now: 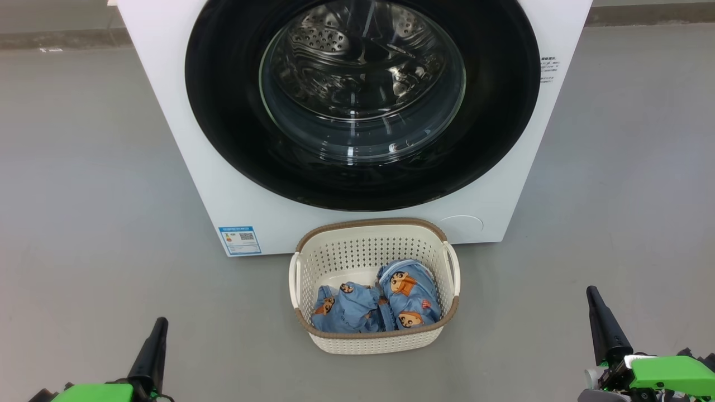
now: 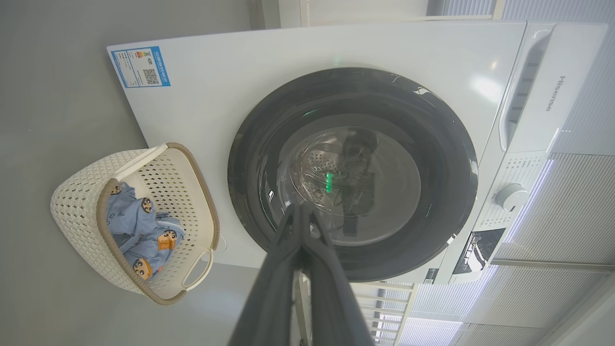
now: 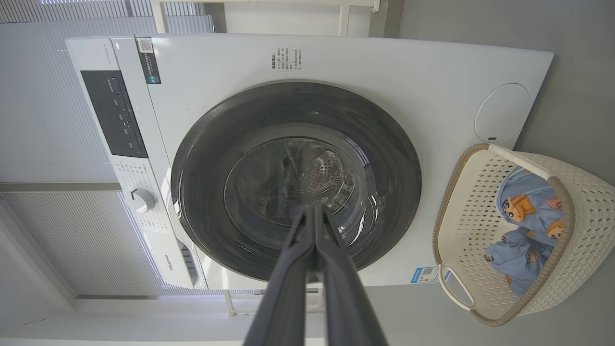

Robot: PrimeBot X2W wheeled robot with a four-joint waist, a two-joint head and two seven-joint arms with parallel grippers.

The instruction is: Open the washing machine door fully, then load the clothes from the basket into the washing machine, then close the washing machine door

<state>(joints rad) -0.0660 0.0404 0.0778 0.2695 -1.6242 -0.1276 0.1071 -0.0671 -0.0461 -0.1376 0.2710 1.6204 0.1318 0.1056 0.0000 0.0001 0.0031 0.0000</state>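
Both sets of fingers are pinched fully together with nothing in them. The left gripper [image 1: 159, 329] sits at the near left and the right gripper [image 1: 595, 298] at the near right, both pointing toward the far side. Between them on the floor is the basket [image 1: 380, 343], with the clothes [image 1: 385, 307] inside, just in front of the washing machine [image 1: 184, 167]. The washing machine door [image 1: 363, 95] is shut, farther off and pretty much dead centre, so neither arm looks clearly nearer imo. Can't make out a handle, so no idea which edge swings.

"Hisense" stands on the washer's [image 2: 288, 53] top panel. The blue label [image 2: 141, 66] at its lower front corner is too small to read.
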